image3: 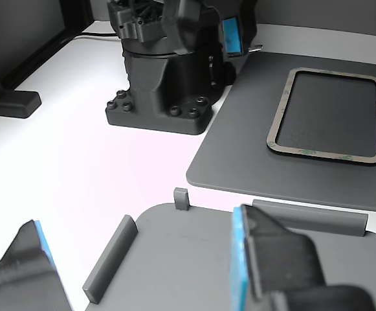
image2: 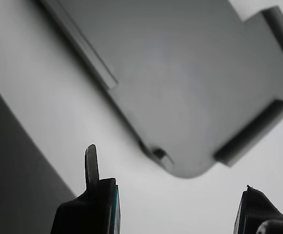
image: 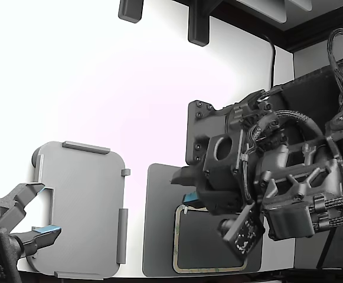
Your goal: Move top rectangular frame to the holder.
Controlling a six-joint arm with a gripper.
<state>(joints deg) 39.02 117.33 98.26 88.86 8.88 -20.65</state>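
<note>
You had the gripper (image: 184, 187) wide open and it held nothing. In the wrist view its two fingers (image2: 100, 204) with the blue-green pads stood far apart, with the white table (image2: 44, 87) between them. In the exterior view the gripper hung above the dark grey mat (image: 159, 224), at the mat's edge that faces the holder (image: 82, 206).

The top rectangular frame (image: 209, 269) lay flat on the mat, in the part close to the exterior view's right. The arm covered one end of it there, but in the other view you could see the whole frame (image3: 281, 116), with its pale mottled border around a dark inside. The gripper did not touch it.

The holder was light grey and stood on the table just beside the mat, to the exterior view's left, with a narrow strip of white table between them. Its flat inner surface (image2: 195, 87) was bare, and the raised tabs stood along its edges.

At the exterior view's lower left the second arm's gripper (image: 38, 209) reached over the outer edge of the holder, its fingers also apart.
</note>
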